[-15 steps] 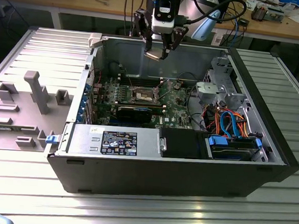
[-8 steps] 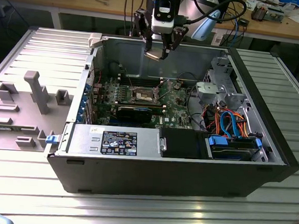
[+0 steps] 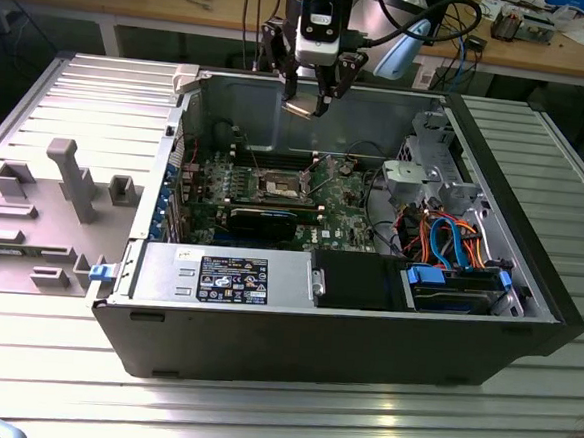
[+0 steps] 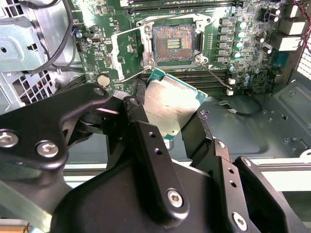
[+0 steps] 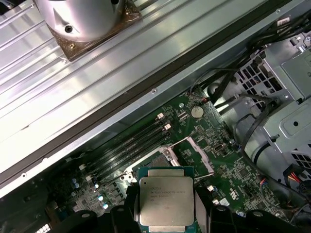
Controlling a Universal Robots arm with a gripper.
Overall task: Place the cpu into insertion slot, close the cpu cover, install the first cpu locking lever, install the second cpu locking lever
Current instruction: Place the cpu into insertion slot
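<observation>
Exterior view: hand (image 3: 308,102) clamped on cpu (image 3: 302,109) edges, hanging above case (image 3: 343,343); open insertion slot (image 3: 279,186) lies at 6 o'clock from it, well apart.

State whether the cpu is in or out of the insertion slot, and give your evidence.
Out. The gripper holds the cpu above the motherboard, and the insertion slot lies bare, its contacts showing.

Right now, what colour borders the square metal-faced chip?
Green, around the silvery cpu; best in the first wrist view.
</observation>
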